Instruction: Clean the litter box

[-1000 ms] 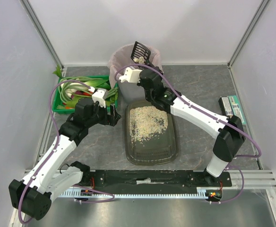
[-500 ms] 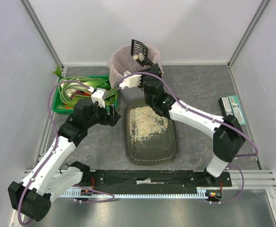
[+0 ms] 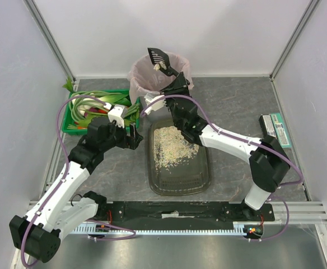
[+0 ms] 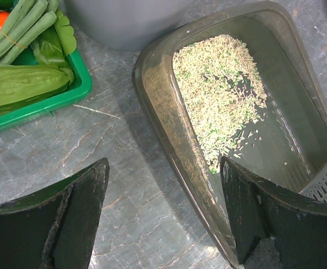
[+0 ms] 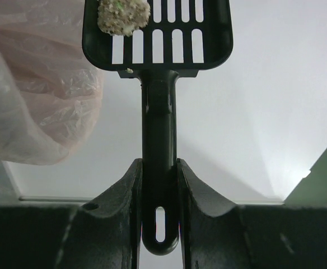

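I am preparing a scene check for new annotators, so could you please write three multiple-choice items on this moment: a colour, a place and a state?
1. The crate of vegetables is: A green; B blue; C red.
2. The scoop has its head: A in the crate; B above the pink-lined bin; C between the left jaws.
3. The left jaws are: A shut on the scoop; B shut on the crate; C open and empty.
Answers: 1 A, its rim shows green; 2 B, the right jaws grip the handle, with the head and its clump up over the bin; 3 C, they stand wide apart beside the litter box.
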You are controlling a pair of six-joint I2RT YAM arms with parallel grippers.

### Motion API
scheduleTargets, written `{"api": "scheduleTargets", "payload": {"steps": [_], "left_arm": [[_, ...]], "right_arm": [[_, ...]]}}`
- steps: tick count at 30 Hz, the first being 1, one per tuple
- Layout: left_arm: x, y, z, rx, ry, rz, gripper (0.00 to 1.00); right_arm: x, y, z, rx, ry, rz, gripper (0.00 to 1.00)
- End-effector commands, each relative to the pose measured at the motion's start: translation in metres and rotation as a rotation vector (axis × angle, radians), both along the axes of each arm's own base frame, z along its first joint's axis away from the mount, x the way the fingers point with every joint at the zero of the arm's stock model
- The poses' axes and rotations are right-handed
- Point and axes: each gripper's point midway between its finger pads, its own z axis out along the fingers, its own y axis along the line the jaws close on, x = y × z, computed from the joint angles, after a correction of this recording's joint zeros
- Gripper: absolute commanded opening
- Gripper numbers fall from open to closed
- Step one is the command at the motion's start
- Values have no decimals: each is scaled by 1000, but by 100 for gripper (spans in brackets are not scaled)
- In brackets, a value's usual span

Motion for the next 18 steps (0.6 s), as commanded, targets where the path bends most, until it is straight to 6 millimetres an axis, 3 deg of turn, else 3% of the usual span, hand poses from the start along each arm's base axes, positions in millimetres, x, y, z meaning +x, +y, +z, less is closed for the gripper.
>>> {"api": "scheduleTargets", "payload": {"steps": [1, 10, 18], "left_arm": [[-1, -6, 15, -33, -32, -23, 86], [-1, -6, 16, -32, -36, -23, 86], [-2, -6, 16, -31, -38, -23, 86]], "right_arm": [[-10, 3, 27, -149, -126, 15, 0], [-15, 5, 25, -305, -151, 7, 0], [-13, -2, 41, -354, -197, -86, 0]]}}
